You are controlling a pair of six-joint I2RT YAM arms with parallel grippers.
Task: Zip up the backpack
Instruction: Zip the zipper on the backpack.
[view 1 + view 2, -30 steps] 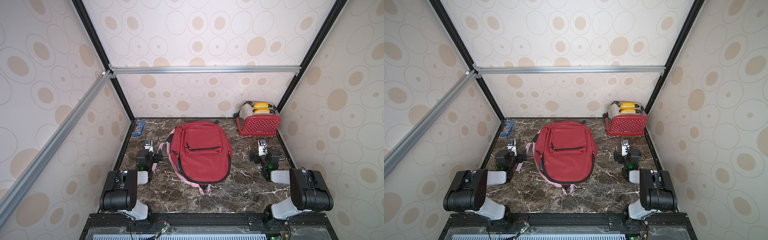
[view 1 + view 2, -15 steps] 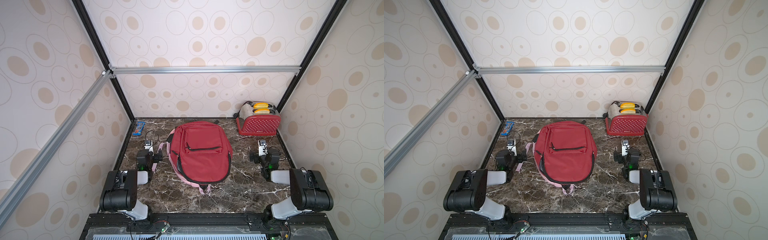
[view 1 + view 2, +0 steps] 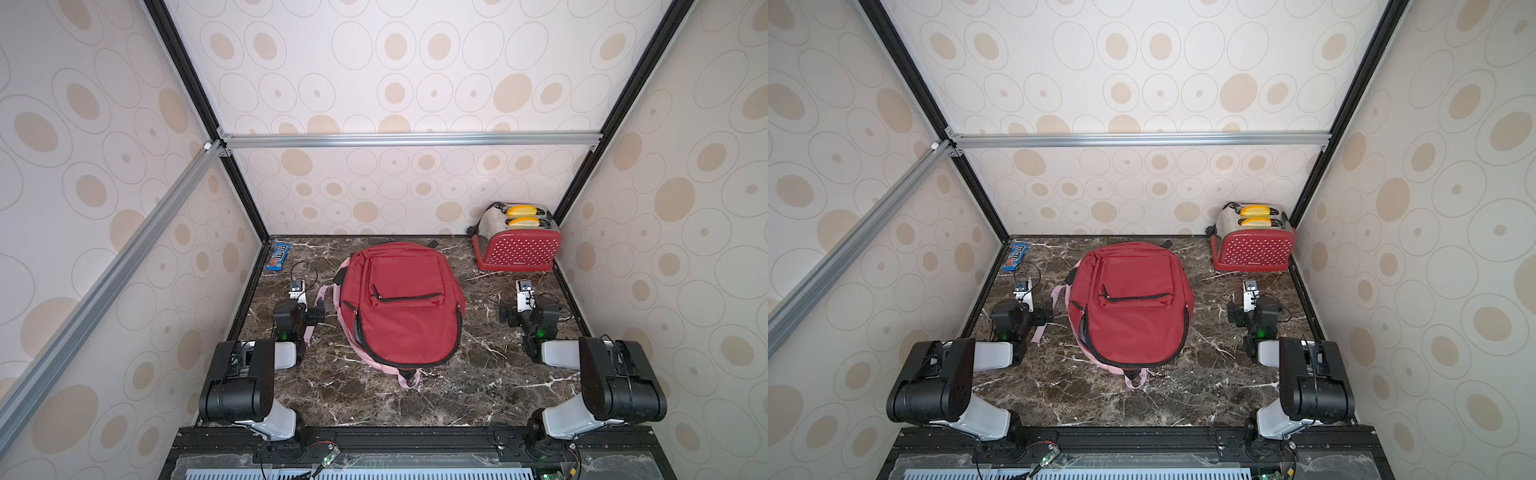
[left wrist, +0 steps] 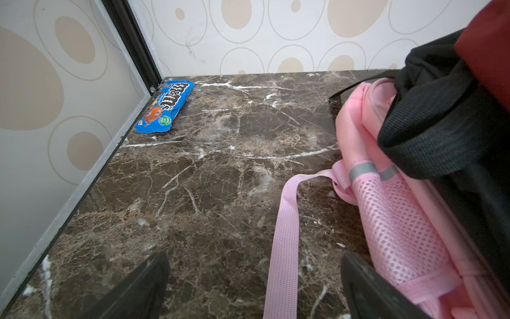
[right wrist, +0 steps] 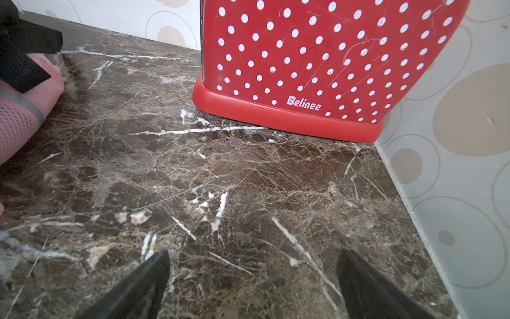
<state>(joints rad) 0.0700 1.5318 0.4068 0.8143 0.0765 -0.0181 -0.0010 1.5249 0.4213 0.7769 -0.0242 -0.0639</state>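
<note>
Tabletop [image 3: 478, 374] of dark veined marble pattern spans the enclosure between the dotted walls. Centred on it, somewhat nearer the far wall, the red backpack [image 3: 401, 307] lies flat with its front pocket facing up. Both top views show it between the two arms, gripped by neither. Its main zip [image 3: 356, 330] gapes along the left side, so that compartment is not closed, and the black track runs on round the near edge. In the far right corner stands a red toaster [image 3: 517, 249] with white dots and two yellow-orange slices [image 3: 523, 216] in its slots. The left gripper [image 4: 254, 270] sits low just left of the backpack, its fingers spread wide and holding nothing. The right gripper [image 5: 252, 265] sits to the right of the backpack, apart from it and facing the toaster, likewise spread wide over bare marble and empty. A pink strap [image 4: 284, 234] trails from the backpack across the tabletop between the left gripper's fingers; whether it touches them cannot be told. A blue M&M's packet [image 3: 278, 257] lies in the far left corner
</note>
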